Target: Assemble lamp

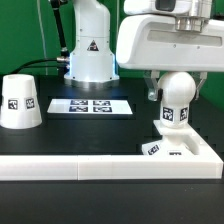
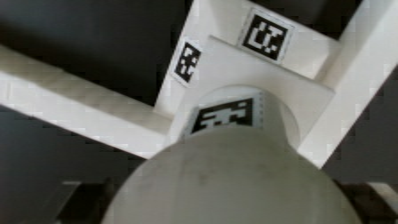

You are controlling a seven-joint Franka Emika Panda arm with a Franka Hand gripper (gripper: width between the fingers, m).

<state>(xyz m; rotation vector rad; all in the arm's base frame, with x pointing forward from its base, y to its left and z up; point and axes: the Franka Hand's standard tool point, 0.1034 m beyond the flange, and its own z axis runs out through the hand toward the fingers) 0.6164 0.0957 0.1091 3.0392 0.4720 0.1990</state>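
Overall: the lamp is in parts on a black table [image 1: 100,135], with the marker board [image 1: 90,104] lying flat at mid-table.
Base: the flat square base [image 1: 196,144] sits to the exterior view's right of the marker board and nearer the camera, tucked into the corner of the long white wall [image 1: 60,168]; two tags show on its sides in the wrist view [image 2: 237,72].
Bulb: the ball bulb [image 1: 180,86] stands upright on the base, its tag facing the exterior camera; in the wrist view it fills the near foreground [image 2: 222,165].
Shade: the cone shade [image 1: 20,100] stands wide end down, well to the exterior view's left of the marker board, apart from the other parts.
Gripper: the gripper [image 1: 177,93] is lowered over the bulb, one dark finger [image 1: 151,90] on either side of the ball; the fingers press it.
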